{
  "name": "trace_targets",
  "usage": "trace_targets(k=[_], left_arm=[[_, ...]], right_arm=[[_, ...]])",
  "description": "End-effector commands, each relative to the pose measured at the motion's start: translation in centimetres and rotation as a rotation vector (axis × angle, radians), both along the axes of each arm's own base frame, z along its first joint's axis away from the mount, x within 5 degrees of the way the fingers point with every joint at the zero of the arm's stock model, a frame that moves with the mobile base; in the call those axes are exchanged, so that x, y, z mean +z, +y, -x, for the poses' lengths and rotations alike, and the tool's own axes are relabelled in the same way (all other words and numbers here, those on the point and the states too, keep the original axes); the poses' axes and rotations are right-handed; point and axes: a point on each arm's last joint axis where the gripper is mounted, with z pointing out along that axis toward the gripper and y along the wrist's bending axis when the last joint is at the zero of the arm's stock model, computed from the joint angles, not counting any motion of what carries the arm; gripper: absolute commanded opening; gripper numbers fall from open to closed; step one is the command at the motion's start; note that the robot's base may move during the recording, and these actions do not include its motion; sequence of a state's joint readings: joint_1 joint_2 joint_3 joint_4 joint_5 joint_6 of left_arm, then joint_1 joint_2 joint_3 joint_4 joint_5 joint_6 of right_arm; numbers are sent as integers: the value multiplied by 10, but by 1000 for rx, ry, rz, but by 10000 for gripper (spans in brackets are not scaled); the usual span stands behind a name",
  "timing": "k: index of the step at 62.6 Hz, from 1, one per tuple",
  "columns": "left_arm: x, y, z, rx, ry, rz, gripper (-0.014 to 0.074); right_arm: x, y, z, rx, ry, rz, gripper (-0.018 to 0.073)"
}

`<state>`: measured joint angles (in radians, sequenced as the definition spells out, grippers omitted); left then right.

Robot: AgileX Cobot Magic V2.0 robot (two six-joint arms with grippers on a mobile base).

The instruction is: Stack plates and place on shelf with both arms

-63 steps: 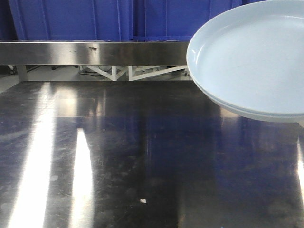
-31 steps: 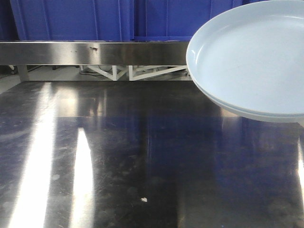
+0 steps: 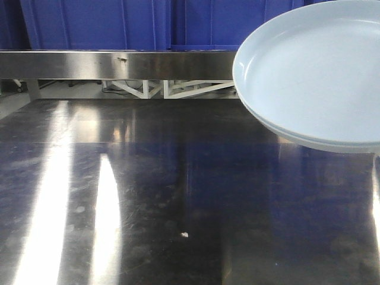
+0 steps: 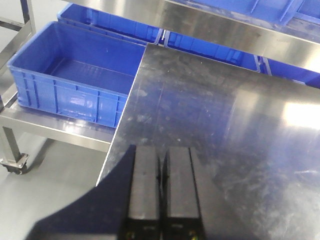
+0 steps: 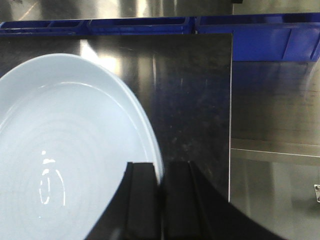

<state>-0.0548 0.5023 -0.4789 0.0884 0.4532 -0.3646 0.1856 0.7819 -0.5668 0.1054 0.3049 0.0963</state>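
**Gripper state.** The right gripper (image 5: 161,175) is almost fully closed. Its two black fingers clamp one rim of the two pale blue-white, round, glossy plates (image 5: 60,150), and the rim passes between them.

**Load position.** In the front view the plates (image 3: 314,71) are nested, with a double rim along the lower edge. They are carried in the air over the dark, scratched stainless-steel table (image 3: 178,196), in front of the long stainless-steel shelf (image 3: 119,64) at the rear.

**Second arm.** The left gripper (image 4: 161,155) has its fingers pressed together with nothing between them. It hangs over the table's left edge, well apart from the plates.

**Hazards.**
- The stack hangs from a single rim grip, so the unsupported far side can probably sag or pivot in the jaws.
- The glaze is slick, so a tilt or a sudden move can likely slide the upper plate off the lower one.
- The shelf's front lip can catch the rim if the approach is too low.
- The blue plastic crates (image 3: 89,24) already on the shelf limit the free landing space.
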Motion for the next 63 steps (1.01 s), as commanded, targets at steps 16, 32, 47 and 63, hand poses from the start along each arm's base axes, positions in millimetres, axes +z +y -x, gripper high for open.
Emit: trace_targets(k=[16,32,47,63], left_arm=[[16,-1,-2,-4,-98,9,101],[16,-1,-2,-4,-98,9,101],[16,-1,-2,-4,-98,9,101],[16,-1,-2,-4,-98,9,101]], right_arm=[[20,-1,-3,-15,-136,-24,55],[20,-1,-3,-15,-136,-24,55],[20,-1,-3,-15,-136,-24,55],[20,-1,-3,-15,-136,-24,55]])
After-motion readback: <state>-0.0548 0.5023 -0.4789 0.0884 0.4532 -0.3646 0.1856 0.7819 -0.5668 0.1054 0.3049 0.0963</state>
